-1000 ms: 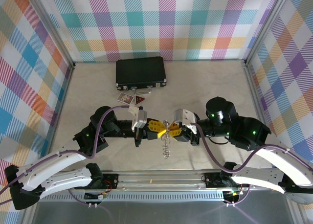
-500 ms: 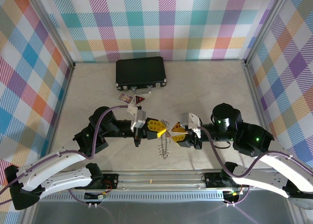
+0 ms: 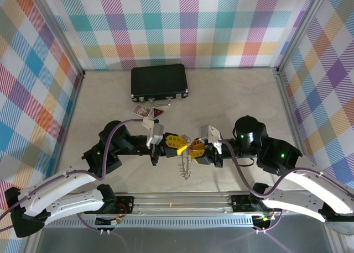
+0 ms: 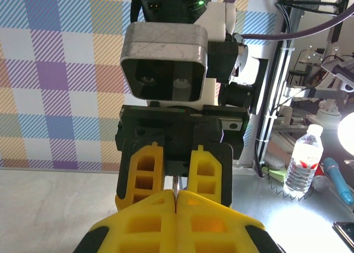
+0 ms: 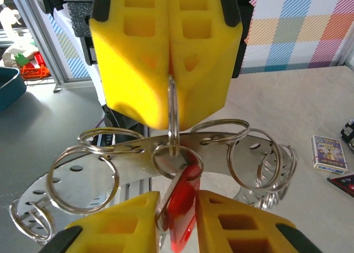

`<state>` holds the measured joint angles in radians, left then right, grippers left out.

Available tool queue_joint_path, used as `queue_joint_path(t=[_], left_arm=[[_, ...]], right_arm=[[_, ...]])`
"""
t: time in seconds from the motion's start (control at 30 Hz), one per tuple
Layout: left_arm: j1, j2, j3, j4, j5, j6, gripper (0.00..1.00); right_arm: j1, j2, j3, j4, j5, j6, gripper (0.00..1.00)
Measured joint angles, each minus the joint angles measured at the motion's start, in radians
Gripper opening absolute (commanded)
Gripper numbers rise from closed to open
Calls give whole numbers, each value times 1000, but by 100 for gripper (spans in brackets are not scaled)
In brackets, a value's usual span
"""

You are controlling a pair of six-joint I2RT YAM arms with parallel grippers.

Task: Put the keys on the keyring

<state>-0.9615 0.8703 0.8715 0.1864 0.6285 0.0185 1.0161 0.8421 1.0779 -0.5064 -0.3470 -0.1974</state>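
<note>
right wrist: keys [image 5: 181, 200] between right fingers [image 5: 124, 222], keyring [image 5: 218, 138] between left fingers [image 5: 138, 59]

beige table [image 3: 238, 98], black case [image 3: 159, 82] at back, picture card [image 3: 141, 110] and seemingly red card [image 3: 159, 114] beside it

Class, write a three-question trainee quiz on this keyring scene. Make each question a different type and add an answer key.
1. True or false: the left gripper has its fingers shut on one thin ring of the keyring.
2. What sits between the fingers of the right gripper? A) a coin B) the keys, with their red tag C) a screwdriver
3. Short answer: which large dark object lies closed on the table near the back wall?

Key: 1 true; 2 B; 3 the black case.
</note>
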Motion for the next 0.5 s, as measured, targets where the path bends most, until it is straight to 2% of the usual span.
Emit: queue_joint_path(t=[0.33,0.5], left_arm=[[0,-8,0,-1,0,0,0],[0,-11,0,-2,0,0,0]], right_arm=[[0,8,-13,18,-2,5,1],[0,2,-12,18,-2,2,0]])
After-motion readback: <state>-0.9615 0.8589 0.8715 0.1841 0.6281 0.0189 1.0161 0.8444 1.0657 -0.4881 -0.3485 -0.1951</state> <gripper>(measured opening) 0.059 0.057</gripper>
